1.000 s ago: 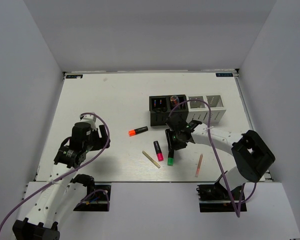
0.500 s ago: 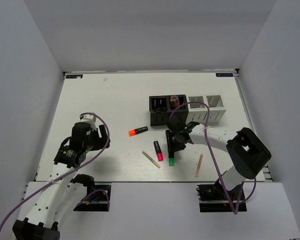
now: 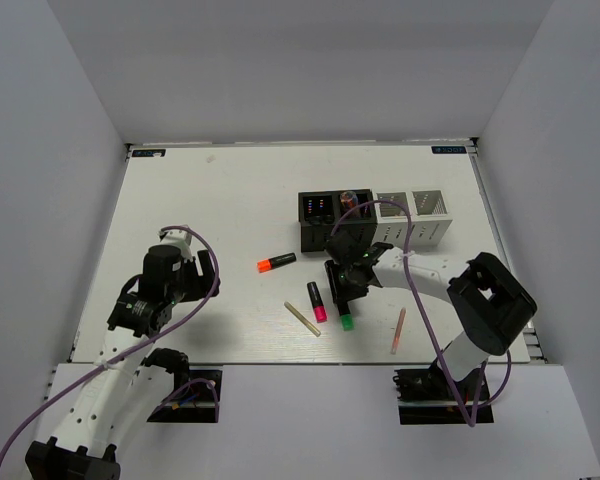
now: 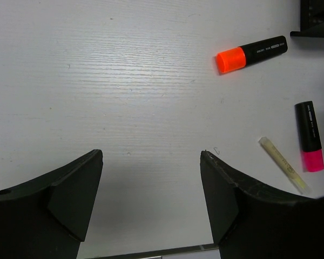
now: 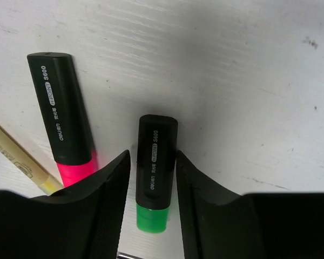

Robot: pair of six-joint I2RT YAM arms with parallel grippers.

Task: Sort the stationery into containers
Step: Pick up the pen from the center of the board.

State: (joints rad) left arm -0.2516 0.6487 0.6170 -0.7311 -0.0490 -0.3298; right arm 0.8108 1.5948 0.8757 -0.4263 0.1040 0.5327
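Observation:
The green-capped highlighter [image 5: 156, 143] lies on the table between the fingers of my right gripper [image 5: 151, 154]. The jaws stand open on either side of it, with a thin gap showing on the left. From above, its green cap [image 3: 347, 322] and part of its black body poke out below the right gripper [image 3: 345, 300]. Beside it lie a pink-capped highlighter [image 5: 62, 108] and a beige stick [image 5: 16, 156]. An orange-capped highlighter [image 3: 276, 263] lies further left. The containers [image 3: 375, 232] stand just behind. My left gripper [image 4: 151, 156] hangs open over bare table, holding nothing.
A thin salmon stick [image 3: 398, 331] lies near the front edge, to the right of the green highlighter. The two black cups [image 3: 325, 232] hold some items. White walls [image 3: 60, 200] enclose the table on three sides.
My right gripper has shifted slightly left and settled over the green highlighter, whose cap has edged a little right. The left arm has not moved.

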